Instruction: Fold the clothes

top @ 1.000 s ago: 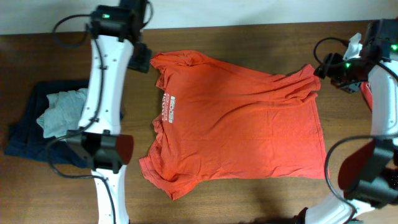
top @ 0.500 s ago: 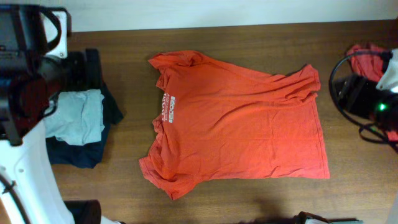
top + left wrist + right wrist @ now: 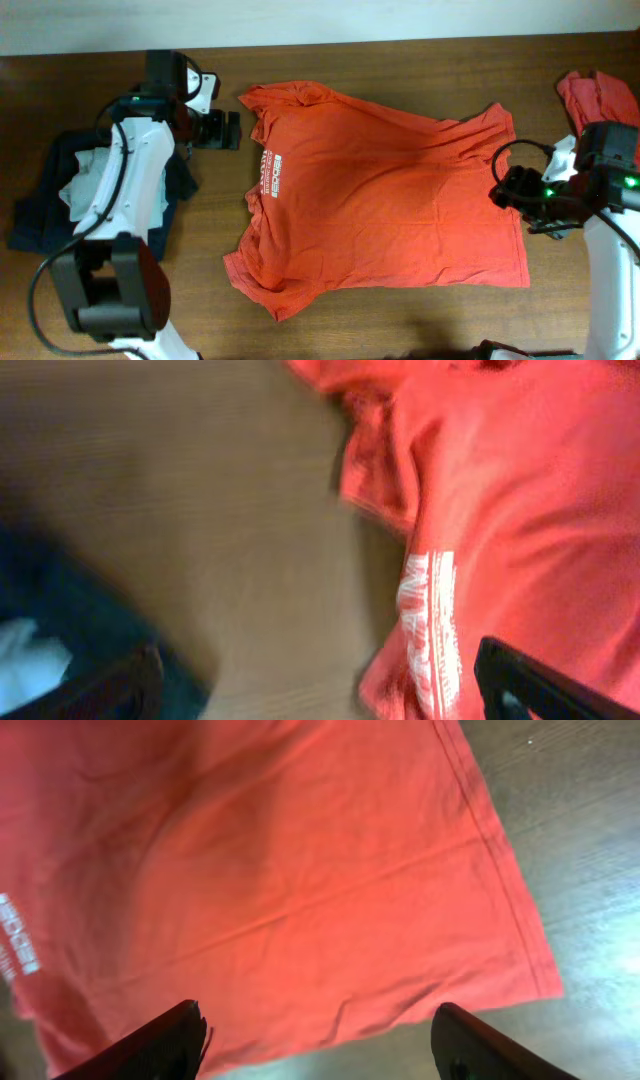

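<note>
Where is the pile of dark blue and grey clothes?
In the overhead view the pile lies at the table's left side, partly under the left arm, apart from the spread orange-red T-shirt.

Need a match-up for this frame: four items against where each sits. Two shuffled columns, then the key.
1. spread orange-red T-shirt
2. bunched red garment
3. navy-and-grey pile
4. left tool

A. left side, under the left arm
B. beside the spread shirt's sleeve, open
C. centre of the table, laid flat
D. far right edge

Pairs: 1-C, 2-D, 3-A, 4-B
</note>
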Controlling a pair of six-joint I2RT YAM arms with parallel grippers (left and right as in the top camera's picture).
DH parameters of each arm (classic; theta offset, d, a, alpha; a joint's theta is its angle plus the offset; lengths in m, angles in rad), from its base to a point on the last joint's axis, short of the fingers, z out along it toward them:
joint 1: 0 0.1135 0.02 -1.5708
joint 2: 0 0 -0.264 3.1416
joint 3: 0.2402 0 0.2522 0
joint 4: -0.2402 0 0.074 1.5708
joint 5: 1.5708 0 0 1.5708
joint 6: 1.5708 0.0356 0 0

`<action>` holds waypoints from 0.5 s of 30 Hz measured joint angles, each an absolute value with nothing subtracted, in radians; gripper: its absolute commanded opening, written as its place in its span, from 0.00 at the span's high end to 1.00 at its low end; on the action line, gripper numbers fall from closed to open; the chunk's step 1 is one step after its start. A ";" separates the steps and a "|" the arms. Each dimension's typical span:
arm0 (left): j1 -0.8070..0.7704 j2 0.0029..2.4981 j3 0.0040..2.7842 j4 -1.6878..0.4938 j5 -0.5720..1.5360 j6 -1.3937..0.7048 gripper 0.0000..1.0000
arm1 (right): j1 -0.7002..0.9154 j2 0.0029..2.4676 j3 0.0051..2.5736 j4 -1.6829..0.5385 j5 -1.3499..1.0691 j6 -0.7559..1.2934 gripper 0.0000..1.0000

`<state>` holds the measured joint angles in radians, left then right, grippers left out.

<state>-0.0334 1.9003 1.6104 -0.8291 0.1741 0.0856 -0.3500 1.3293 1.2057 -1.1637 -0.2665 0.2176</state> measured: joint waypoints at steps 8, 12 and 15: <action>-0.033 2.134 1.608 -0.556 0.350 0.097 0.34 | -0.350 1.404 1.174 -1.121 -0.266 0.237 0.23; -0.033 2.230 1.605 -0.461 0.393 0.059 0.34 | -0.350 1.405 1.174 -1.120 -0.263 0.237 0.23; -0.033 2.254 1.605 -0.418 0.423 0.040 0.35 | -0.350 1.405 1.174 -1.120 -0.262 0.237 0.23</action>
